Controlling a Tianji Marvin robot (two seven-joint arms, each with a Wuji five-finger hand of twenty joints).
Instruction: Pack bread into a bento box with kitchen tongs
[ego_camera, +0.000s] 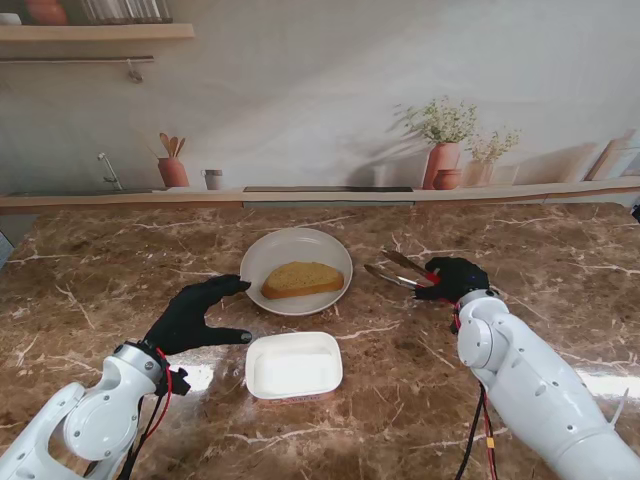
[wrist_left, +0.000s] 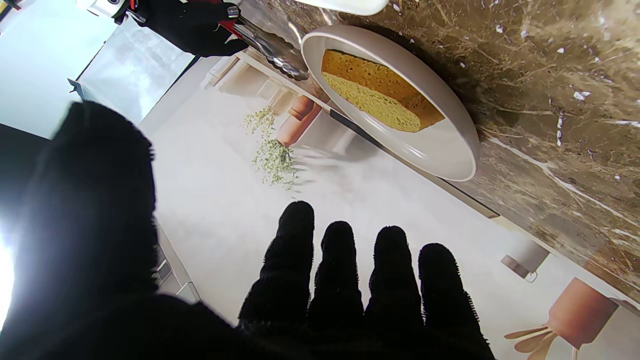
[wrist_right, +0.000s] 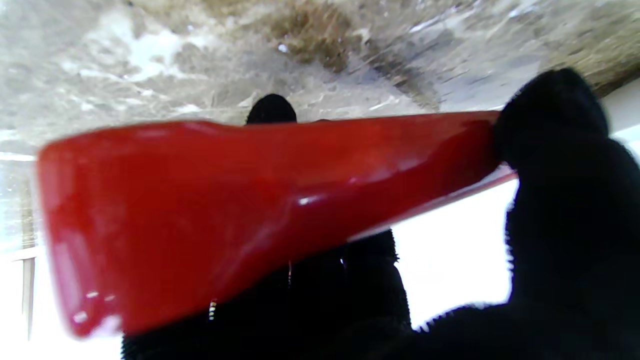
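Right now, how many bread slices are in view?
1: a golden-brown toasted bread slice lies on the round white plate, left of the tongs. The white bento box looks empty.

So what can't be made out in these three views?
- Right wrist view: the blurred red handle of the tongs fills the frame, hiding the plate and bread.
- Left wrist view: bento box cut off by the edge.
- Stand view: right hand covers its own hold on the tongs.
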